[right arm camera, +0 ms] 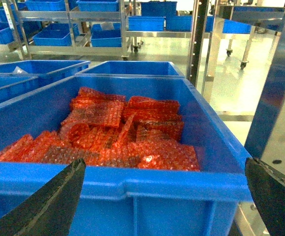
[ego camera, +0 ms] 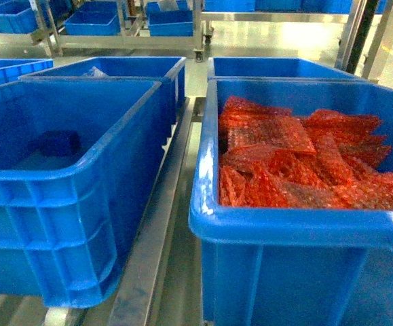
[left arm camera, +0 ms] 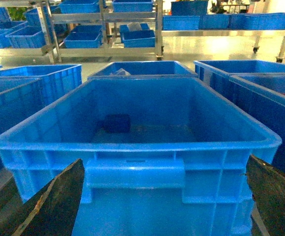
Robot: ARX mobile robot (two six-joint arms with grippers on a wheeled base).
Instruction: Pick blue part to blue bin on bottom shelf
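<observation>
The blue part (ego camera: 58, 142) lies on the floor of the left-hand blue bin (ego camera: 81, 178), in the left middle of the head view, a dark blue block near the far wall. To the right of that frame stands a second bin (ego camera: 298, 224) heaped with red bubble-wrap bags (ego camera: 298, 163). More blue bins stand behind both, and further racks of bins run along the top edge. No gripper shows in this view.

In the left wrist view the same bin fills the centre, and the part (left arm camera: 117, 123) sits left of centre on its floor. The left gripper (left arm camera: 167, 196) hangs just before the bin's near wall, its two dark fingers (left arm camera: 58, 201) rising at the lower left and lower right corners, spread wide with nothing between them.

In the right wrist view the bag-filled bin takes the centre and left of the frame, with a steel upright (right arm camera: 280, 93) on the right edge. The right gripper (right arm camera: 164, 196) faces its near wall, fingers likewise spread to the lower corners and holding nothing.

As a judgement: the part rests in a blue bin, both arms bare. If this bin is the bottom-shelf one, the part already lies where the task wants it; if it is the source bin, a pickup is yet to come. The pictures do not show which shelf level this is, so I cannot tell which. Were a grasp called for, the left arm is the one lined up; it would have to clear the rim and come down toward the far wall.
</observation>
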